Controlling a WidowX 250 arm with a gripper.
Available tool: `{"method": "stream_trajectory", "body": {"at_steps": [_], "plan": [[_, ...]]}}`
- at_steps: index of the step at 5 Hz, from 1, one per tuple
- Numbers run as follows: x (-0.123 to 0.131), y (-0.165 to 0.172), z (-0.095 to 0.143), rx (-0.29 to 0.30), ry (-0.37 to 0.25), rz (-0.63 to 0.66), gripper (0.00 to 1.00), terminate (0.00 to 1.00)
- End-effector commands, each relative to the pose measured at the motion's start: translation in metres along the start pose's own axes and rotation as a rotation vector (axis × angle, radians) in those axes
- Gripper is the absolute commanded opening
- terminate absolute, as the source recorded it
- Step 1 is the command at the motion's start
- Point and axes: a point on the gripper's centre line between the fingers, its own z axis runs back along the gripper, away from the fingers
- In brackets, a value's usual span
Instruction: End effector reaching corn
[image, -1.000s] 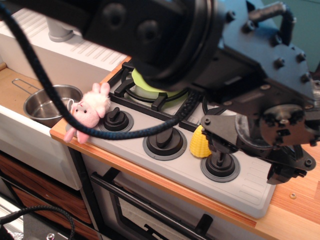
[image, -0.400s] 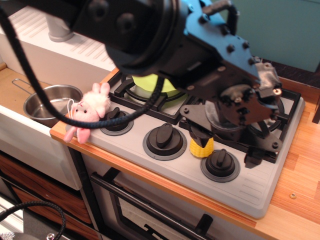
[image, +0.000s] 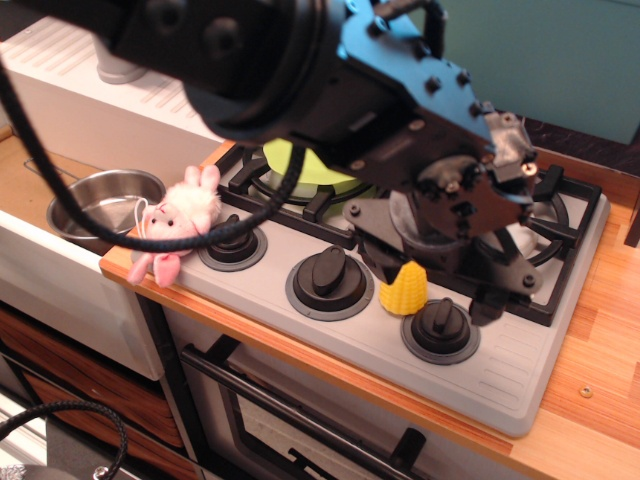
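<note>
A: Where's the corn (image: 403, 289) sitting?

B: On the grey front panel of the toy stove (image: 520, 375), standing upright with its tip up, between the middle knob (image: 329, 277) and the right knob (image: 441, 323). It's just beside the right knob and close to the front edge of the black burner grate (image: 560, 290).

A: And the end effector (image: 455, 265)?

B: It hangs over the right burner, directly behind and above the corn. The black parts of it come down just behind the cob's tip, but I can't say they touch it. The blue bolted housing (image: 420, 80) sits higher up, and the thick braided cable (image: 215, 235) loops down across the left of the stove.

A: Is it gripping anything?

B: No. The fingers are lost in a tangle of black parts, but they're wide apart. The corn stands free on the panel.

A: What else is around?

B: A lime-green plate (image: 300, 170) on the left burner, mostly hidden by the arm. A pink plush toy (image: 180, 218) lies at the left corner of the stove, beside the left knob (image: 232, 240). A steel pot (image: 95, 203) sits in the sink to the left, and the stove rests on a wooden table (image: 600, 330).
</note>
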Motion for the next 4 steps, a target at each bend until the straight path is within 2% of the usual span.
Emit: {"method": "stream_trajectory", "body": {"at_steps": [1, 3, 4], "plan": [[0.024, 0.012, 0.011, 0.01, -0.045, -0.02, 1.0, 0.0], [0.04, 0.019, -0.016, -0.032, -0.083, -0.031, 1.0, 0.0], [0.041, 0.022, -0.017, -0.023, -0.086, -0.039, 1.0, 0.0]]}}
